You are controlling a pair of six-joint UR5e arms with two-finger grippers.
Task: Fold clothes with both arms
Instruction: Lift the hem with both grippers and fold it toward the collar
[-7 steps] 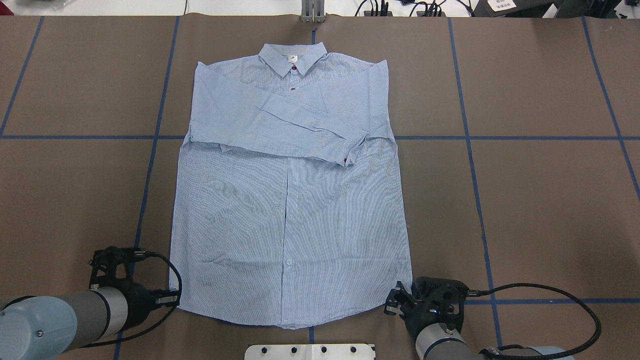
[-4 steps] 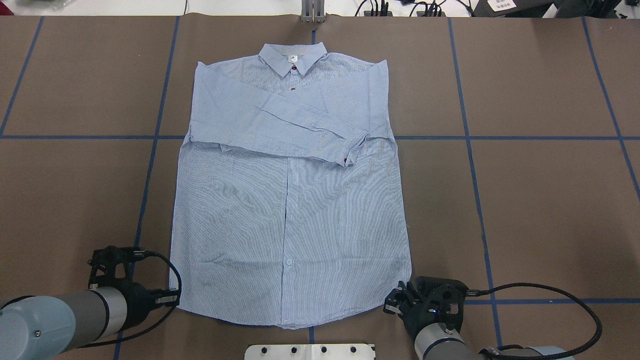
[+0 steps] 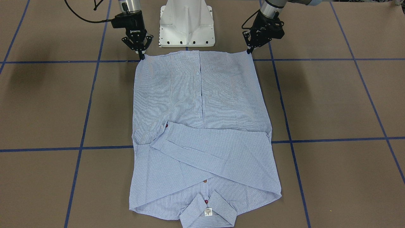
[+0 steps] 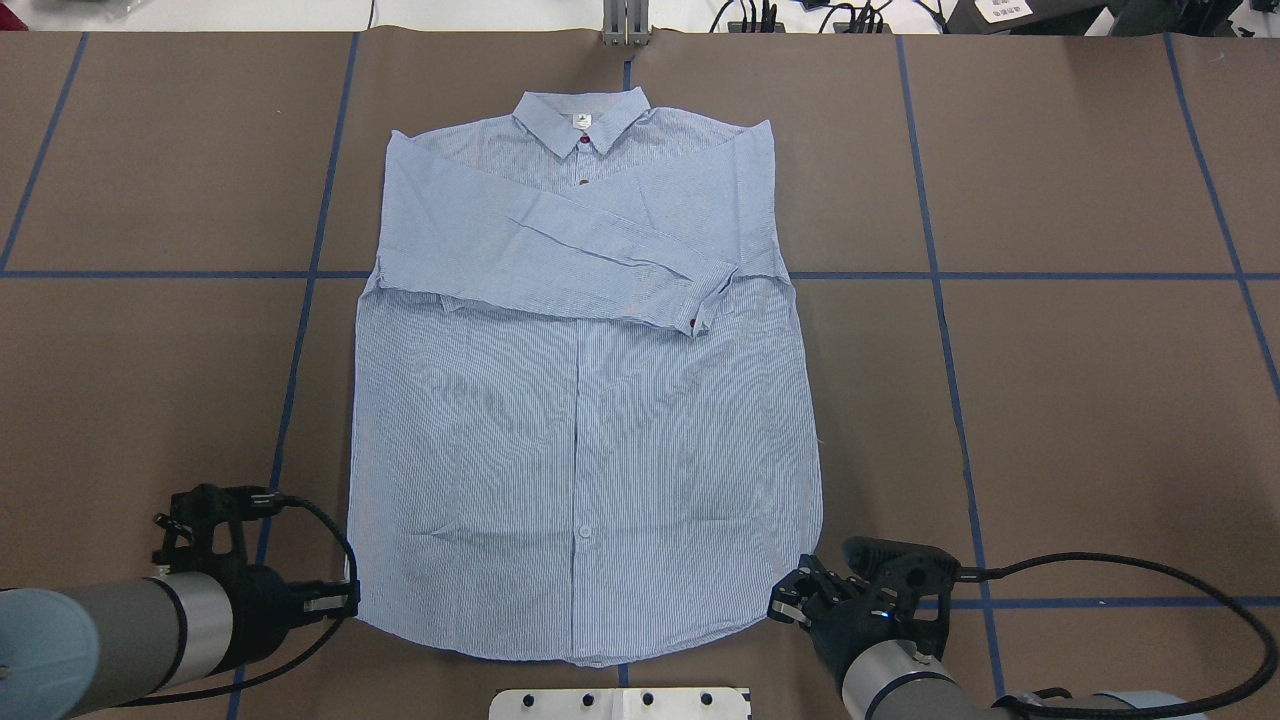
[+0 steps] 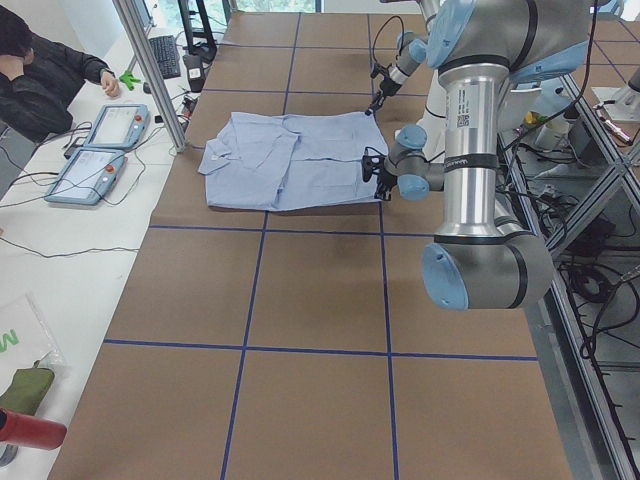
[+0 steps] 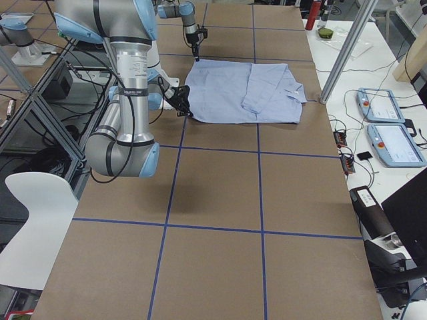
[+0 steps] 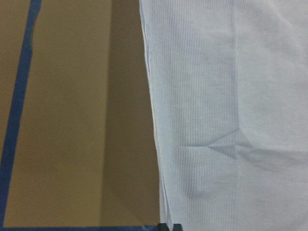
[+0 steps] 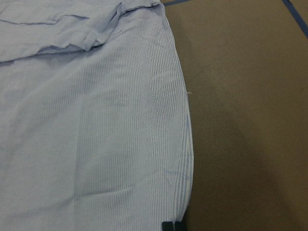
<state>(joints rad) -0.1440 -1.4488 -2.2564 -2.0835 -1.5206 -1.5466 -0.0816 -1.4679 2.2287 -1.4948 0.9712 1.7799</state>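
Lying flat, sleeves crossed: shirt (image 4: 580,420), hem pinched by left tool (image 3: 248,51), right tool (image 3: 142,56).

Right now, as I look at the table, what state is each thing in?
shirt: lying flat, front up, placket closed.
sleeves: folded across the chest, one over the other.
collar: turned down, at the end far from the robot.
left gripper: shut on the shirt's hem corner, low at the table.
right gripper: shut on the other hem corner, low at the table.
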